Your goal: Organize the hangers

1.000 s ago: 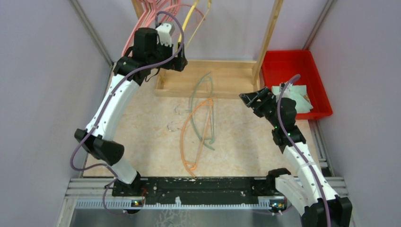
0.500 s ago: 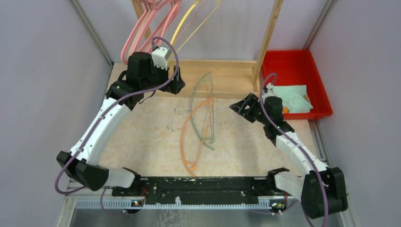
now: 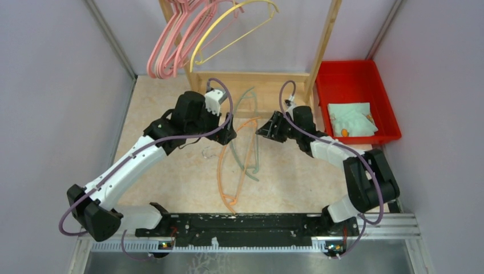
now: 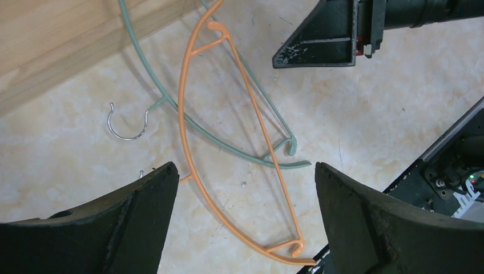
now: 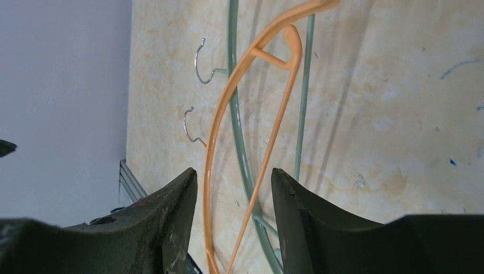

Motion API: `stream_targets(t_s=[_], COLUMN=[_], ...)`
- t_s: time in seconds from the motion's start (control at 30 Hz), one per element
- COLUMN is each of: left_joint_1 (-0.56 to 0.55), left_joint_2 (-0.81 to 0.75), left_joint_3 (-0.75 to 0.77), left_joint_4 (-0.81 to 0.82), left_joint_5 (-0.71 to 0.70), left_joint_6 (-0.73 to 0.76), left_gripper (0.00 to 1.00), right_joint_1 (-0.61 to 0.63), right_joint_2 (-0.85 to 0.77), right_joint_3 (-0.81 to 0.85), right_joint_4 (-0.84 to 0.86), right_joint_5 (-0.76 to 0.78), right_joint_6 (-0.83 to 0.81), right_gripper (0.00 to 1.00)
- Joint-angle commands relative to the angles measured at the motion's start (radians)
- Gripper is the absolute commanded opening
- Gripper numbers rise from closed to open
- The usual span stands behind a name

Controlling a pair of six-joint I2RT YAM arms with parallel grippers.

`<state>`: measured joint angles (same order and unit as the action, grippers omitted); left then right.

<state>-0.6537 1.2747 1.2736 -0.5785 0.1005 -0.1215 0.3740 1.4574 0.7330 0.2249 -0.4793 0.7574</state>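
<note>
You have soft, even light from above in all three views, and nothing is dim. In the top view the table [image 3: 171, 188] is bright and the purple walls [image 3: 51, 85] are flat, without glare. Only the metal plate [image 3: 228, 264] at the bottom gives a dull reflection. The orange hanger [image 4: 181, 114] and the green hanger [image 4: 164, 98] throw faint, doubled shadows close beside them. In the wrist views the left gripper's fingers [image 4: 131, 228] and the right gripper's fingers [image 5: 165, 228] look dark and a little soft, while the surface behind them is sharp.
</note>
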Motion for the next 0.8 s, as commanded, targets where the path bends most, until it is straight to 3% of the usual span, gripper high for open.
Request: stream_targets(t_s=[0.0,0.53,0.63,0.77], left_joint_1=[-0.015,-0.038,-0.038,-0.04], left_joint_2=[-0.063,-0.076,-0.085,-0.092], left_joint_3=[-0.108,-0.238,-0.251,-0.265], left_joint_4=[0.062,0.142,0.144,0.146], left_joint_5=[-0.022,0.008,0.008,0.011], left_joint_6=[-0.055,-0.093,-0.096,-0.099], left_gripper=[0.93,0.92,0.92,0.91], right_joint_1=[0.032,0.095,0.096,0.095], right_joint_2=[0.076,0.387,0.419,0.403], right_joint_3=[0.084,0.169,0.173,0.137], right_joint_4=[0.104,0.221,0.272,0.383], right_joint_5=[-0.047,-0.056,-0.08,-0.112], right_joint_6=[-0.025,0.016,0.037,0.089], right_gripper=[0.51,0.44,0.34,0.05])
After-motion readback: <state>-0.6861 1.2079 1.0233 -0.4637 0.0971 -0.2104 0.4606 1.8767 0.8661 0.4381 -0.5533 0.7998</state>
